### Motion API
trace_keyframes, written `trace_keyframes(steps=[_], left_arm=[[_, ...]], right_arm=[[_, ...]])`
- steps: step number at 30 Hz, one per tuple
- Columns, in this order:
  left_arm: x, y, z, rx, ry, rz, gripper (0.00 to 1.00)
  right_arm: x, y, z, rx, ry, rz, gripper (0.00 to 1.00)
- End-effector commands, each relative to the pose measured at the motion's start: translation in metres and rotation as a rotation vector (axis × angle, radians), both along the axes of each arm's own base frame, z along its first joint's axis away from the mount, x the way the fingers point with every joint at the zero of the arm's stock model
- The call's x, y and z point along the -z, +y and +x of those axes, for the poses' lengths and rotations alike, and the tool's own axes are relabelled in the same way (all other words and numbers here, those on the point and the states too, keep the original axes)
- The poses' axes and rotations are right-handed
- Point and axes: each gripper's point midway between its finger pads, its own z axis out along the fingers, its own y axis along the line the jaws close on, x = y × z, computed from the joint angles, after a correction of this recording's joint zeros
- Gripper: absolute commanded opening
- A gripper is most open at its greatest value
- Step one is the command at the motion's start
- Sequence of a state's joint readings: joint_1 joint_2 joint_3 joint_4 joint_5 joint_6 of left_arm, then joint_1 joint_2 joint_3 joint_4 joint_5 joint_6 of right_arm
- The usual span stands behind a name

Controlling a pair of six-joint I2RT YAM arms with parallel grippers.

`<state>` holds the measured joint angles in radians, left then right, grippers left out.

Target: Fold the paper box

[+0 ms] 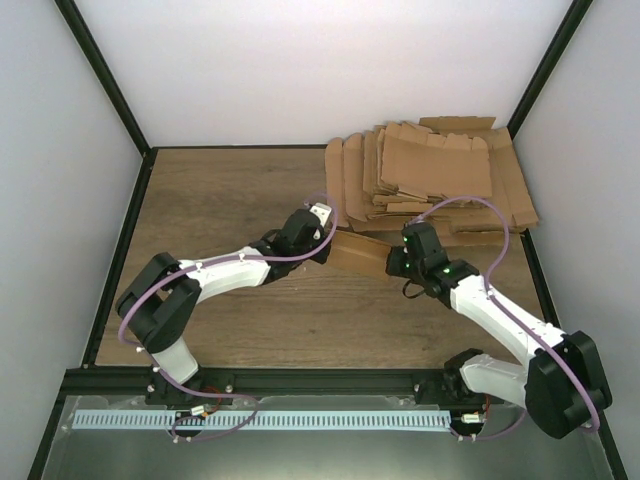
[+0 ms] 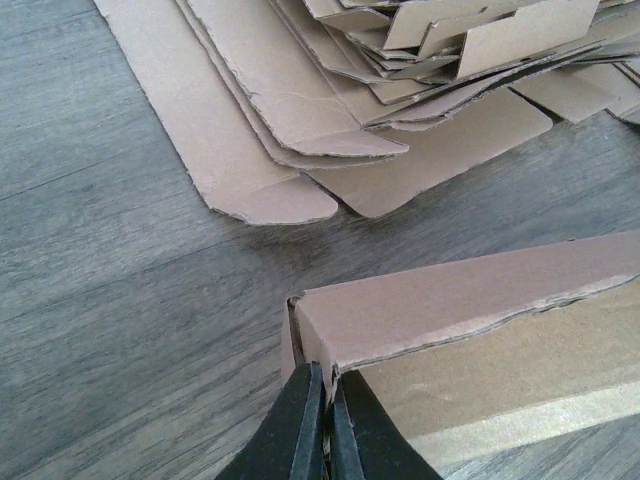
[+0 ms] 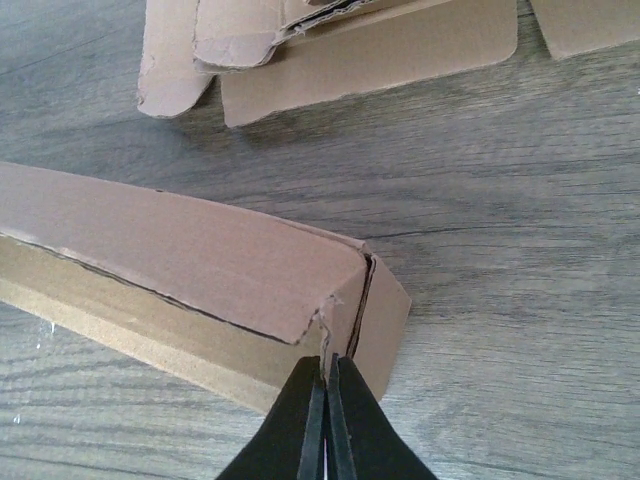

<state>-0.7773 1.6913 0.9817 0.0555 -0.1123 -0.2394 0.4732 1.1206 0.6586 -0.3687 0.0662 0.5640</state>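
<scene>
Left gripper (image 2: 327, 385) — pinching one paper box (image 2: 470, 300) | right gripper (image 3: 327, 372) — same box | one blank pile (image 2: 300, 100)

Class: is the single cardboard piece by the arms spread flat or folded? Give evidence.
Folded: the paper box shows a top panel and side wall meeting at creases, forming an oblong.

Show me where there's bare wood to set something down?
Bare: the table's far left, from side wall to pile of blanks; the near strip between the paper box and the base rail. Crowded: the far-right corner, and the centre where left gripper and right gripper pinch the box.
</scene>
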Motion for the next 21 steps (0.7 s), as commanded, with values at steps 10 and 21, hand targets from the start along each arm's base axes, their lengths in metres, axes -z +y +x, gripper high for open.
trace_keyframes(steps=[10,21], left_arm=[[0.020,-0.014,-0.024,0.080,0.077,0.015,0.04],[0.008,-0.013,-0.021,0.071,0.049,0.014,0.04]], right_arm=[[0.039,-0.006,-0.032,0.011,0.159,-0.070,0.01],[0.001,-0.002,-0.017,0.015,0.053,-0.050,0.09]])
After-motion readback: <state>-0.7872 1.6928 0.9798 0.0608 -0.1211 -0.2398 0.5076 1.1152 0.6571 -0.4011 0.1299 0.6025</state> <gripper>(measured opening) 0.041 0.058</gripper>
